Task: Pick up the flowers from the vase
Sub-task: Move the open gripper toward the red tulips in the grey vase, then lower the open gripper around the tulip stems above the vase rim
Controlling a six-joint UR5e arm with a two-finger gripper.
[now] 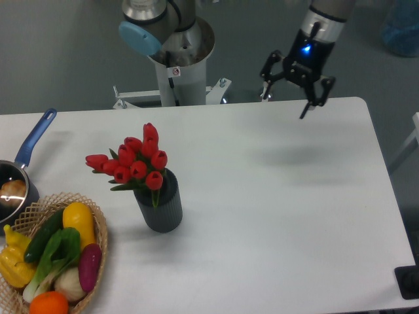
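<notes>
The flowers [134, 162], a bunch of red tulip buds with green leaves, stand in the vase [160, 207], a short dark grey ribbed cylinder left of the table's middle. The buds lean up and to the left, spreading wider than the vase mouth. My gripper [287, 91] hangs open above the table's far edge, well to the right of and beyond the flowers, with nothing between its fingers.
A wicker basket [99, 230] of colourful vegetables sits at the front left corner, close to the vase. A blue-handled saucepan [23, 163] lies at the left edge. The arm's base column [178, 62] stands behind the table.
</notes>
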